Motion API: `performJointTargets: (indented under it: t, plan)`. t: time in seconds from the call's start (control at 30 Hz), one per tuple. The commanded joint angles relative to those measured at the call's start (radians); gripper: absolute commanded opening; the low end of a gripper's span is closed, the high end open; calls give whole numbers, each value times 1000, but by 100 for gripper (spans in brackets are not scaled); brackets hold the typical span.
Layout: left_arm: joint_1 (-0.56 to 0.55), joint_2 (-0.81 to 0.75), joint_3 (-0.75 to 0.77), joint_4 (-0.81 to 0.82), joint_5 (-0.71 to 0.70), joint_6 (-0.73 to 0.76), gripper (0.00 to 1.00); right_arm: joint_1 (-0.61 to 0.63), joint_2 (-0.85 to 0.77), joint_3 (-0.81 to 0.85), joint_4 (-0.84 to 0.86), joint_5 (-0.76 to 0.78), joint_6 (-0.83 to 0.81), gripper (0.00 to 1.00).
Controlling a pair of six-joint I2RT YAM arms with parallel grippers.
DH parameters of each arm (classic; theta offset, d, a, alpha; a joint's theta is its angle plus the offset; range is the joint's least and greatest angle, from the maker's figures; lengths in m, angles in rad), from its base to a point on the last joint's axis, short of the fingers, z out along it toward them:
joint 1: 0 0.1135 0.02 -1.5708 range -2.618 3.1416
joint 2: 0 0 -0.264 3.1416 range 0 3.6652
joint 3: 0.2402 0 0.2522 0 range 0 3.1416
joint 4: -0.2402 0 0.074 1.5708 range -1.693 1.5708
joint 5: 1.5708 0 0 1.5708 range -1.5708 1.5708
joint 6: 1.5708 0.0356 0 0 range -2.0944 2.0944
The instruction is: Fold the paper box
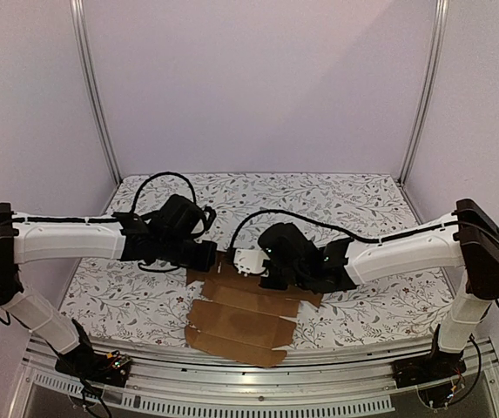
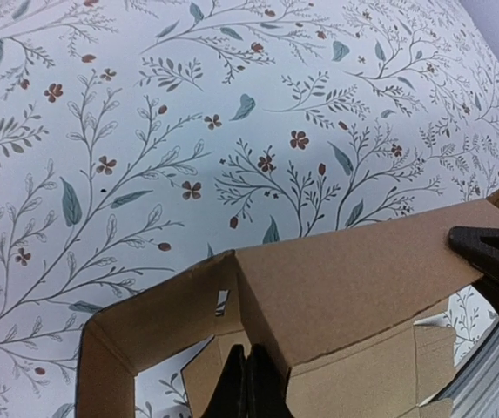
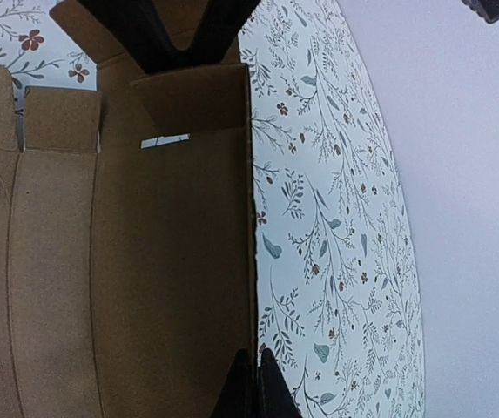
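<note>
My left claw point(image 2: 247, 385) and right claw point(image 3: 253, 387) each clamp tight on the far end of the paper box point(image 1: 240, 318), atop the floral desk point(image 1: 136, 300).

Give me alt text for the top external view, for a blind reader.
A white left arm and white right arm reach inward, the left claw and right claw meeting at the far end of a brown die-cut cardboard sheet with flaps. It lies on a table covered in leafy floral-print cloth, near the front edge.
</note>
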Motion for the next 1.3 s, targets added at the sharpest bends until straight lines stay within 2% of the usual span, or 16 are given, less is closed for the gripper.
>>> performJointTargets:
  t: [0.0, 0.4, 0.67, 0.97, 1.27]
  plan:
    - [10, -44, -4, -26, -50, 3, 0, 10, -8, -24, 52, 25, 19, 0]
    - [10, -288, -91, -96, -31, -24, 0, 52, 38, -75, 185, 174, -109, 0]
    - [22, -454, -175, -139, -110, -29, 0, 80, 59, -111, 330, 260, -244, 0]
    - [89, -539, -375, 33, -99, -71, 1, 112, 103, -216, 689, 322, -478, 0]
    - [157, -462, -467, 245, -2, -55, 1, 148, 210, -274, 1039, 362, -710, 0]
